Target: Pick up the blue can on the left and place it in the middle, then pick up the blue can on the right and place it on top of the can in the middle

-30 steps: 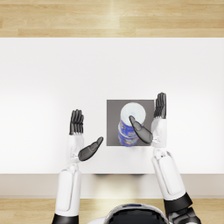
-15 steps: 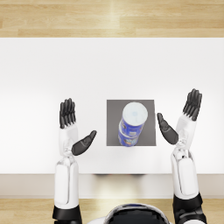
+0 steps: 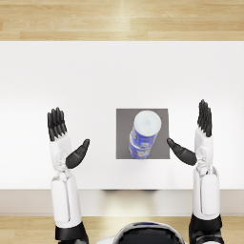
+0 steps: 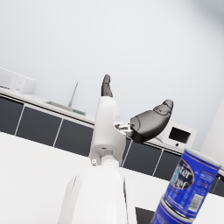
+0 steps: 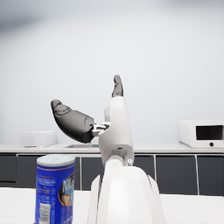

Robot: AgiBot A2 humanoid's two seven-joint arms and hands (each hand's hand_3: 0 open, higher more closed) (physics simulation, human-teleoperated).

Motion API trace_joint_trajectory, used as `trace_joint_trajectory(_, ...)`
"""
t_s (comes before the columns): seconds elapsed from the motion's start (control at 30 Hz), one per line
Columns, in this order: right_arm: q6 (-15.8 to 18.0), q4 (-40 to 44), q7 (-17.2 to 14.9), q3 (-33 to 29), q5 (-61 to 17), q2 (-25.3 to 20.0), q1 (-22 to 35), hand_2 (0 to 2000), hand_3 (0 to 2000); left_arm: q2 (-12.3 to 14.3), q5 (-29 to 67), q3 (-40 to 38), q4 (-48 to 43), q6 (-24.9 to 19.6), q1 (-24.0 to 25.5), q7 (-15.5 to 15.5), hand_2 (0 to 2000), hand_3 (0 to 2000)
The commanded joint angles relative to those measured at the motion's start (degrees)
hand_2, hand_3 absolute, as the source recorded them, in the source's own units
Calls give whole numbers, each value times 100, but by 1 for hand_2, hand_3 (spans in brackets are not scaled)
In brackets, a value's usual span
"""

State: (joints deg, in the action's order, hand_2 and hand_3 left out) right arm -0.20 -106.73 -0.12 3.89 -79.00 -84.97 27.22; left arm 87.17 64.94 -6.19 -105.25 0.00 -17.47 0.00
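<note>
Two dark hands, left point(image 3: 63, 143) and right point(image 3: 198, 140), hover released with fingers spread, either side of stacked blue cylindrical cans point(image 3: 143, 134) on a grey mat point(image 3: 124, 119).

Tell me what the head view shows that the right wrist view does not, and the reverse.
Only the head view shows the left hand, the grey mat and both stacked cans from above. Only the right wrist view shows a microwave and dark cabinets behind. Both show the right hand, open, and the top blue can on the white table.
</note>
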Motion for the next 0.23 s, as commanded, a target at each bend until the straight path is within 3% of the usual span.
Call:
trace_joint_trajectory(0.03, 6, 1, 3, -3, 0, 0, -2, 0, 0, 0, 0, -4, 1, 0, 1, 0, 0, 0)
trace_joint_trajectory(0.23, 18, 4, 11, -8, 0, 0, -7, 0, 0, 1, 0, -12, 4, 0, 3, 0, 0, 0)
